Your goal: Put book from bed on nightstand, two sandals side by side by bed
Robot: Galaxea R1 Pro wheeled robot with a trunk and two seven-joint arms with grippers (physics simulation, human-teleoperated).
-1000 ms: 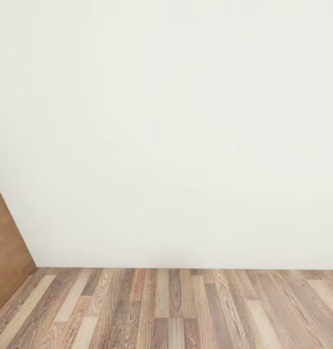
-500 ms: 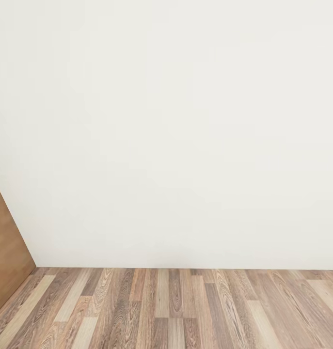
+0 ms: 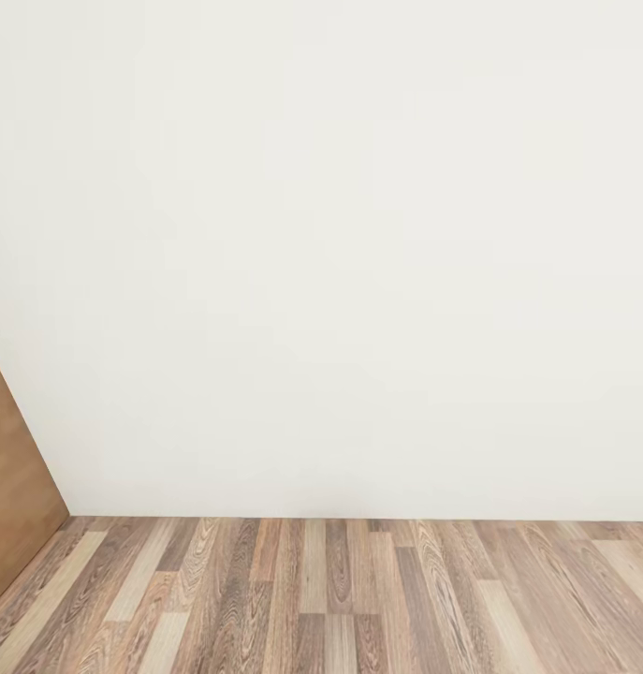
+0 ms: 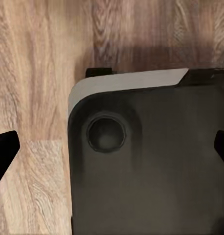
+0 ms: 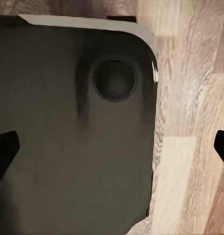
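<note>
It faces a bare white wall (image 3: pixel 340 253) across plank floor (image 3: pixel 340 599), with a brown panel (image 3: pixel 12 477) at the left edge. Each wrist camera looks down on the dark base (image 4: pixel 151 166), and the left gripper (image 4: pixel 112 152) and right gripper (image 5: pixel 112 149) stand wide apart, holding nothing. I can't tell where the book, bed or sandals lie from here. The risk, I'd say, is driving on and bumping the wall, or turning the wrong way.

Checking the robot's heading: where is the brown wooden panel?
In the head view, the brown wooden panel stands at far left, meeting the white wall and plank floor.
</note>
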